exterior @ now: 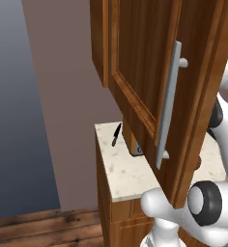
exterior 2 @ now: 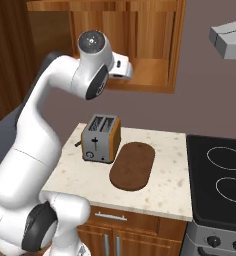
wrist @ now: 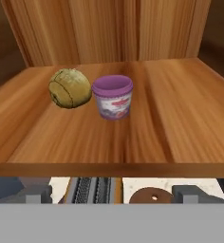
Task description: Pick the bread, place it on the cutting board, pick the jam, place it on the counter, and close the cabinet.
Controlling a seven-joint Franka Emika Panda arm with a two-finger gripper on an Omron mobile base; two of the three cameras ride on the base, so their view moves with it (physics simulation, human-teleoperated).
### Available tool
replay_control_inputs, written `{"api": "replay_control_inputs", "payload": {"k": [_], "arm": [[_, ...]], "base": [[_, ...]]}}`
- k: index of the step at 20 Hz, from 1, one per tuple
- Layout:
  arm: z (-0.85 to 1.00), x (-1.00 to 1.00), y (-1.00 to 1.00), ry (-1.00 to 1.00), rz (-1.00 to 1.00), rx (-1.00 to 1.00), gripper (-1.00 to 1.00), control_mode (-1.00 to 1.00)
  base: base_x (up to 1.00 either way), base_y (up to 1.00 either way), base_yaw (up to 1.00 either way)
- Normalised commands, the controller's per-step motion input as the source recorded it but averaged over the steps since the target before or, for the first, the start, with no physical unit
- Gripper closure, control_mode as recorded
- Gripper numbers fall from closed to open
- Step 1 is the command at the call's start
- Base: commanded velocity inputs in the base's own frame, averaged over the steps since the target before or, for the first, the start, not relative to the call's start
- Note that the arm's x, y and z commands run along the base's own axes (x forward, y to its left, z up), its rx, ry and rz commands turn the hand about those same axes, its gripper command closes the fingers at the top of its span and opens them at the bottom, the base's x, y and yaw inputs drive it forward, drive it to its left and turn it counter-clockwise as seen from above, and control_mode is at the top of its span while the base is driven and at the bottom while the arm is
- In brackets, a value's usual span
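On the wooden shelf of the open wall cabinet [exterior 2: 145, 45] the golden bread [wrist: 70, 88] lies left of the purple jam [wrist: 113, 97], nearly touching it. My gripper [wrist: 115, 193] is open and empty, hovering in front of the shelf's front edge, short of both. Its fingertips [wrist: 35, 192] stand far apart. The cabinet door [exterior: 145, 72] is swung wide open, its silver handle [exterior: 168, 103] facing out. The dark oval cutting board [exterior 2: 133, 165] lies bare on the speckled counter [exterior 2: 175, 185], right of the toaster.
A silver and wood toaster [exterior 2: 101, 138] stands on the counter beneath the cabinet. The black stovetop [exterior 2: 225, 175] adjoins the counter on the right, with a range hood [exterior 2: 230, 40] above. A black knife [exterior: 116, 134] lies near the counter's left end.
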Motion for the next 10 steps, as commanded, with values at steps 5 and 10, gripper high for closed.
{"api": "replay_control_inputs", "payload": {"k": [5,10], "arm": [[0.00,0.42,0.00,0.00,0.00,0.04,-1.00,-1.00],[0.00,0.46,0.00,0.00,0.00,0.01,-1.00,-1.00]], "base": [[0.00,0.00,0.00],[0.00,0.00,0.00]]}}
